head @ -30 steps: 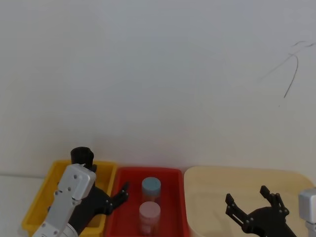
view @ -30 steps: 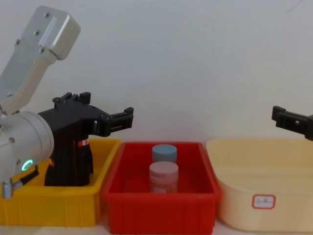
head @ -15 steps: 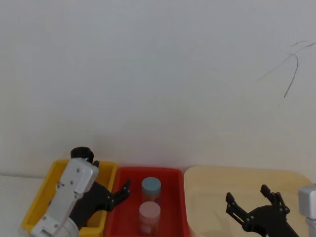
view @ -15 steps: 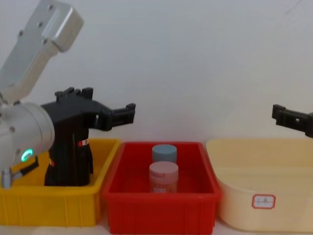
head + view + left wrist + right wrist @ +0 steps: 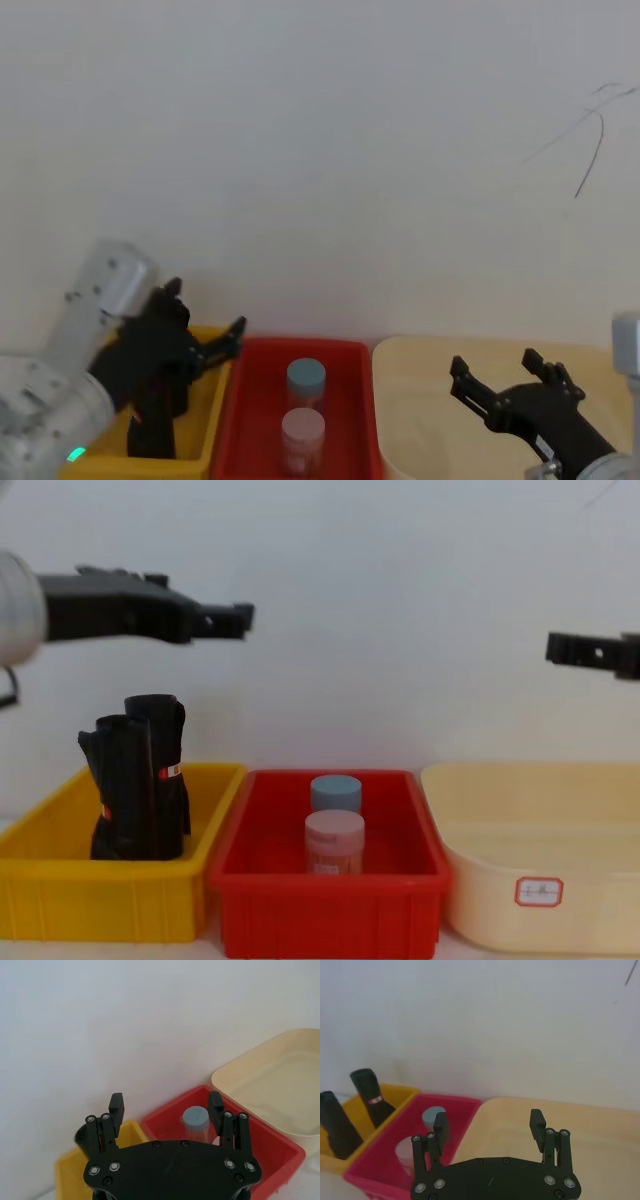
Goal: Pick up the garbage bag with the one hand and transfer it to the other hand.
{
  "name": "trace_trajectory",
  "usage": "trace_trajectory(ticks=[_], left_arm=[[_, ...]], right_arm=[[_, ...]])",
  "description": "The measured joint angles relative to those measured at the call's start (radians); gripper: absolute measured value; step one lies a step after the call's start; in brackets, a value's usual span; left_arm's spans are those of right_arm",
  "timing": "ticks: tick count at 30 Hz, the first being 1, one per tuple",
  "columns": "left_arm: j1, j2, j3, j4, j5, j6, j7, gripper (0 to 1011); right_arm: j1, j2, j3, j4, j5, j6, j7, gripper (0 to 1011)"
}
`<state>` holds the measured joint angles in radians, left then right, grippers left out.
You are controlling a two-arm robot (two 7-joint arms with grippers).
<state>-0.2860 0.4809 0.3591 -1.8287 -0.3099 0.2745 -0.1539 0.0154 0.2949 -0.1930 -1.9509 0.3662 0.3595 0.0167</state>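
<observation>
Garbage bag [image 5: 160,755] stands near-upright in yellow bin [image 5: 120,900], touching its twin roll [image 5: 118,790]. Left gripper [image 5: 228,621] hangs high above the bin's right rim, fingers spread wide, empty; bag lies below and leftward. Right gripper [image 5: 570,648] is well beyond the bin, likewise spread. Left arm nearer.

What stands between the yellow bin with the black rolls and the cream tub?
The red bin, seen in the chest view; it holds two jars, the pink-lidded jar in front of the blue-lidded jar.

Two black garbage bags [image 5: 122,792] [image 5: 166,742], two jars [image 5: 335,793] [image 5: 334,844], three bins [image 5: 110,902] [image 5: 330,915] [image 5: 590,905]
</observation>
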Motion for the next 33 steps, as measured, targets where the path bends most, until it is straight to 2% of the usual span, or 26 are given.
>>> trace_trajectory(ticks=[6,8,11,12,15,23,24,27,33], left_arm=[[0.033,0.052,-0.085,-0.073,-0.058,0.070,-0.037,1001],[0.052,0.070,-0.120,-0.098,-0.079,0.092,-0.044,1001],[0.073,0.083,-0.151,-0.116,-0.099,0.111,-0.048,1001],[0.091,0.091,-0.175,-0.128,-0.113,0.122,-0.050,1002],[0.127,0.102,-0.214,-0.143,-0.135,0.133,-0.051,1001],[0.240,0.121,-0.313,-0.154,-0.180,0.129,-0.055,1002],[0.240,0.121,-0.313,-0.154,-0.180,0.129,-0.055,1001],[0.279,0.125,-0.342,-0.147,-0.190,0.108,-0.057,1001],[0.308,0.126,-0.358,-0.126,-0.191,0.071,-0.065,1001]], right_arm=[[0.025,-0.021,-0.005,-0.048,0.024,0.111,-0.016,1001],[0.031,-0.026,-0.009,-0.054,0.028,0.132,-0.019,1001],[0.044,-0.037,-0.021,-0.063,0.033,0.165,-0.022,1001],[0.052,-0.044,-0.029,-0.064,0.035,0.180,-0.023,1001],[0.065,-0.057,-0.045,-0.061,0.036,0.202,-0.024,1002],[0.097,-0.091,-0.089,-0.018,0.033,0.224,-0.024,1001],[0.100,-0.094,-0.094,-0.013,0.033,0.225,-0.024,1001],[0.112,-0.105,-0.112,0.008,0.025,0.228,-0.024,1001],[0.136,-0.123,-0.143,0.050,0.004,0.230,-0.024,1001]])
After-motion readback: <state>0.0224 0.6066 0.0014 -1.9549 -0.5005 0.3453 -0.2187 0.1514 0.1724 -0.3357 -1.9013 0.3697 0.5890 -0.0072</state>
